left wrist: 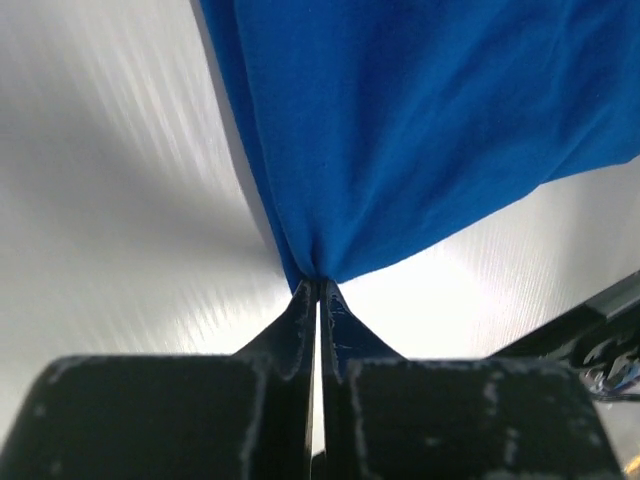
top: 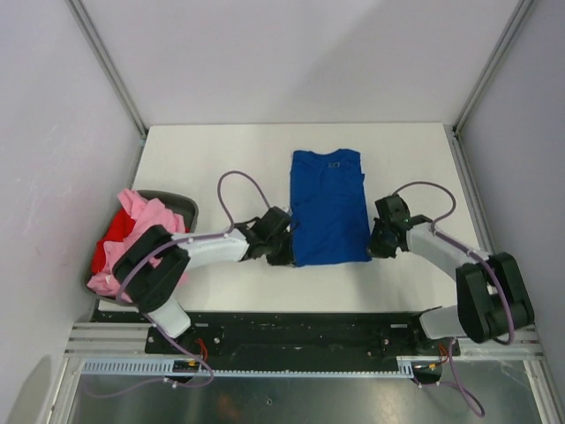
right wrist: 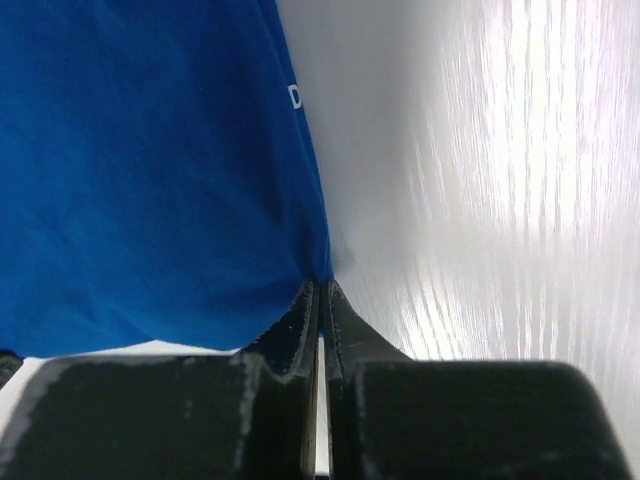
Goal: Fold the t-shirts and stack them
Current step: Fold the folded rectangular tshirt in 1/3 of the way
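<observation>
I count three t-shirts in all: one blue t-shirt [top: 328, 208] on the table [top: 221, 150], plus one pink t-shirt [top: 146, 216] and one red t-shirt [top: 113, 237] heaped together at the table's left edge. I cannot tell whether the heap hides more under them. Those two sit in one dark basket [top: 184, 206]. I have two grippers, my left gripper [left wrist: 317, 287] and my right gripper [right wrist: 322, 285].

Top view: even, diffuse overhead light, faint soft shadows, sharp throughout. Wrist views: streaked glare on the white tabletop [right wrist: 520, 200], brightest in the right wrist view. Blue t-shirt [left wrist: 420, 120] is slightly soft. Dark fingers [left wrist: 345, 335] close to the lens, underexposed, edges blurred.
</observation>
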{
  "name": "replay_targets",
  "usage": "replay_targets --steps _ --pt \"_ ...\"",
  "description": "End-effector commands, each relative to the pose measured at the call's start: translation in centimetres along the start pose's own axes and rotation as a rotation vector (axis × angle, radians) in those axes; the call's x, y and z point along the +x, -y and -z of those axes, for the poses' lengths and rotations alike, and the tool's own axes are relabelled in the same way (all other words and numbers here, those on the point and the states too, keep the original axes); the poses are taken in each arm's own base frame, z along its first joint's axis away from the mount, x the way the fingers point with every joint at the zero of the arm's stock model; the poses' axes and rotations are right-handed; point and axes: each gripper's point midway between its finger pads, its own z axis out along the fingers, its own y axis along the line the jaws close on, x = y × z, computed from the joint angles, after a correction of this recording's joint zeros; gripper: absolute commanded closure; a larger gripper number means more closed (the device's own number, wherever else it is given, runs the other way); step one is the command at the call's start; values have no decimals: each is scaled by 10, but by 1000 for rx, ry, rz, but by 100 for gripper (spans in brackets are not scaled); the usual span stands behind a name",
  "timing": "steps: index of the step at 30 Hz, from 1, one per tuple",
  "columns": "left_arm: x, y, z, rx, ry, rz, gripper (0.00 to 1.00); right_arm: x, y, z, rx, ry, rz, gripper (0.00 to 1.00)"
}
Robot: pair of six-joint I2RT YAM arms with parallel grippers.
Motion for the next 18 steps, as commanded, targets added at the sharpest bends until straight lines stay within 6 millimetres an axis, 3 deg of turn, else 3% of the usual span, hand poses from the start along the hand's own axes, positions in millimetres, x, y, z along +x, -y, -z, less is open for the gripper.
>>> replay_targets --steps 1,5,9,13,18 --pt "19 1 18 -7 43 51 98 34 3 21 -42 -66 29 95" --pt "36 -3 27 8 35 49 90 51 3 36 -53 -60 48 77" --pt "38 2 42 55 52 9 61 36 -5 52 -78 25 47 61" --pt "11 13 68 109 154 -23 51 11 -16 69 -76 118 48 59" --pt "-51 19 86 114 271 -23 52 4 -53 85 -166 177 85 59"
